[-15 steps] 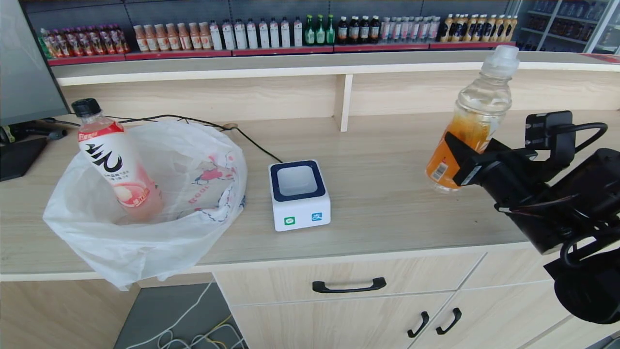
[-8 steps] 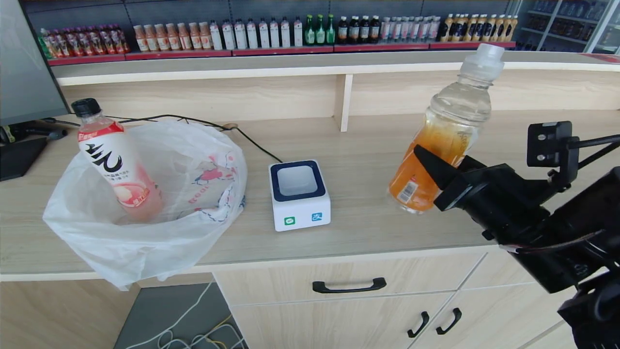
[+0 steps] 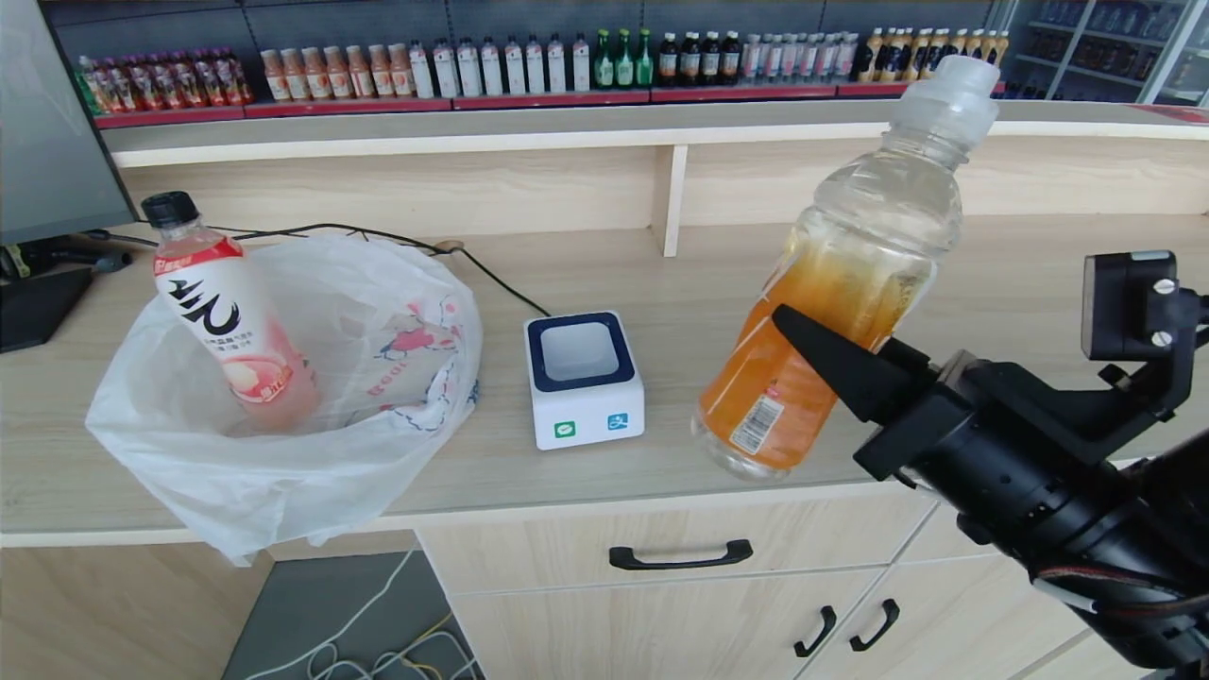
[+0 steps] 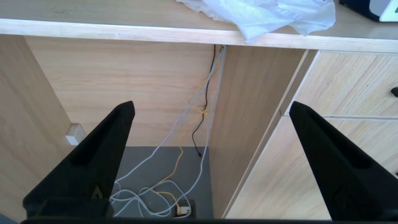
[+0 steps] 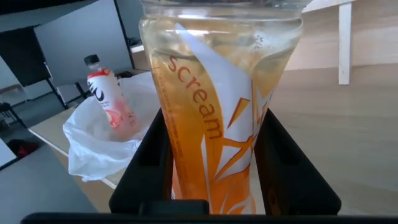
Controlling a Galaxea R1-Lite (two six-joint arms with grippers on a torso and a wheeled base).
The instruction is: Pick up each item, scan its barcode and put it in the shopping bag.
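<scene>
Orange drink bottle is right of centre in the head view, tilted with its cap toward upper right. The right gripper jaws pinch its label, just right of the scanner on the worktop. Shopping bag at left holds a pink bottle; left gripper jaws are spread, holding nothing.

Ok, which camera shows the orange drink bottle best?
The head view: the orange drink bottle shows whole, cap to base, tilted, barcode visible, in the right end effector. The right wrist view has its labelled middle close up. The left wrist view faces cables under the counter.
</scene>
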